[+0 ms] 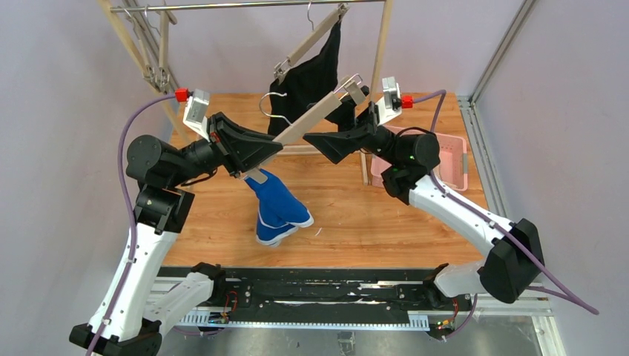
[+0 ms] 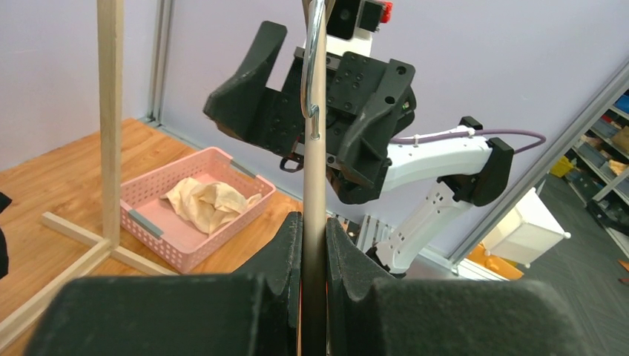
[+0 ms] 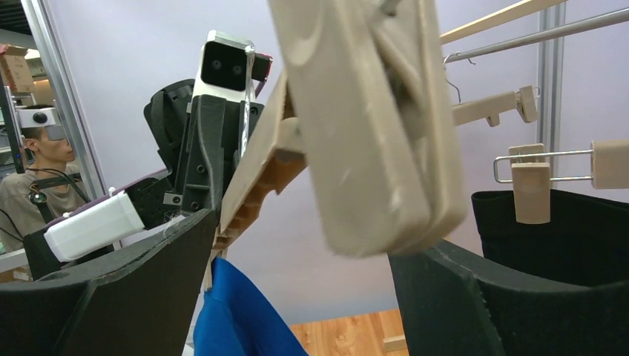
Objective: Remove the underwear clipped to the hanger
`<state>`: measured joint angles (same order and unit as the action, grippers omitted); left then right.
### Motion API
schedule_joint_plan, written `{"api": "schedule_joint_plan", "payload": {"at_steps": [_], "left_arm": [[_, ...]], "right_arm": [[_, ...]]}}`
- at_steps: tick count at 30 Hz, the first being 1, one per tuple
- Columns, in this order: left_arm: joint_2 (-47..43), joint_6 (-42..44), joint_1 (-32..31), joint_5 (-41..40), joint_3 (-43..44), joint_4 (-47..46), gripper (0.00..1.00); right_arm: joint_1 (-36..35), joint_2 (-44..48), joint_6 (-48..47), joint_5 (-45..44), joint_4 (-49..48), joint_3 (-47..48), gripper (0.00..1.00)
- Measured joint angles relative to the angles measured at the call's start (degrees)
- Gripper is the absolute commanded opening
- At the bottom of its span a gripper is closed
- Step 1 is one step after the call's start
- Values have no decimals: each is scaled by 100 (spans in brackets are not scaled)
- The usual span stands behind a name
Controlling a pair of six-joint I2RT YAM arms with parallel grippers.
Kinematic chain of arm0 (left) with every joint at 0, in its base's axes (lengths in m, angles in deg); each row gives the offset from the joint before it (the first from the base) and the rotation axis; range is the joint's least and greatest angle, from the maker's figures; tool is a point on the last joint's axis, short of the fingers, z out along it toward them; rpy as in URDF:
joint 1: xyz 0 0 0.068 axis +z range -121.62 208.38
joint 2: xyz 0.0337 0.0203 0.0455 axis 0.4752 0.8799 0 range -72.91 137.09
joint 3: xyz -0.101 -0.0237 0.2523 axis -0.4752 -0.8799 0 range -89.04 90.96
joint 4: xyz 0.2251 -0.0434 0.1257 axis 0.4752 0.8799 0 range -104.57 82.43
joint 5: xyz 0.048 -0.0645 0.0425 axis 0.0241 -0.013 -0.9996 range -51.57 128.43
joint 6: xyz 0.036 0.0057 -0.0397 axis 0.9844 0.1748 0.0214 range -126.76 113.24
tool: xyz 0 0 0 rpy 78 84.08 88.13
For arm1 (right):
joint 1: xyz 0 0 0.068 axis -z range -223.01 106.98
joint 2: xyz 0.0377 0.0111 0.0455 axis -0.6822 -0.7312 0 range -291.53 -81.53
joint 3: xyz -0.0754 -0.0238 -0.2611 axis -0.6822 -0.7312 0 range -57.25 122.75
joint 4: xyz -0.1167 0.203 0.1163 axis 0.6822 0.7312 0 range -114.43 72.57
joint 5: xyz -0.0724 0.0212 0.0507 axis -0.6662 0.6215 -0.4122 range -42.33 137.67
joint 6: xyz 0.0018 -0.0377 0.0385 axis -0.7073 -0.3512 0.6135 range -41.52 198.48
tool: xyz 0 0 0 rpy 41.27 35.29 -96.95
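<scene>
Underwear (image 1: 278,206), blue, dangles from hanger (image 1: 311,115) clamped in left pincer (image 2: 313,226); right pincer (image 1: 317,145) apart, may miss clip (image 1: 257,176) and wrench hanger loose.

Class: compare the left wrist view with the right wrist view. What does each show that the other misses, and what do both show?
Only the left wrist view shows the pink basket holding the cream-beige underwear. Only the right wrist view shows the blue underwear and a person. Both show the tan hanger, the left gripper shut on its bar, the right gripper open around its clip.
</scene>
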<state>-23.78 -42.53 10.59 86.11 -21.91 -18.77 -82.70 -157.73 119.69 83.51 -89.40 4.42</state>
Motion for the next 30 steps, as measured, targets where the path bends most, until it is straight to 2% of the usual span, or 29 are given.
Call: {"api": "schedule_joint_plan", "payload": {"at_steps": [7,10,12,15,16,17,18,19,20,22,24,26,30], "left_arm": [[0,59,-17,20,-107,0,0],[0,87,-37,17,-144,0,0],[0,90,-48,17,-166,-4,0],[0,98,-96,46,-210,-50,0],[0,149,-109,57,-214,-76,0],[0,149,-109,59,-216,-109,0],[0,157,-109,37,-216,-136,0],[0,164,-109,15,-216,-164,0],[0,168,-109,15,-216,-177,0],[9,170,-109,13,-216,-184,0],[24,170,-109,17,-216,-203,0],[33,155,-114,24,-216,-221,0],[39,79,-129,4,-216,-256,0]], "right_arm": [[-46,-251,70,-2,-79,262,81],[-63,-254,79,-2,-111,345,73],[-70,-258,72,-9,-120,422,54],[-87,-313,133,-11,-103,590,12],[-87,-337,317,33,-83,647,3],[-87,-367,282,15,-15,710,1],[-87,-387,313,22,31,769,5],[-87,-391,315,33,92,813,17],[-90,-387,308,31,142,824,25],[-90,-361,295,26,216,824,33],[-90,-323,256,-7,289,809,51],[-90,-249,177,-44,354,743,56],[-96,-155,-72,-98,411,573,55]]}}
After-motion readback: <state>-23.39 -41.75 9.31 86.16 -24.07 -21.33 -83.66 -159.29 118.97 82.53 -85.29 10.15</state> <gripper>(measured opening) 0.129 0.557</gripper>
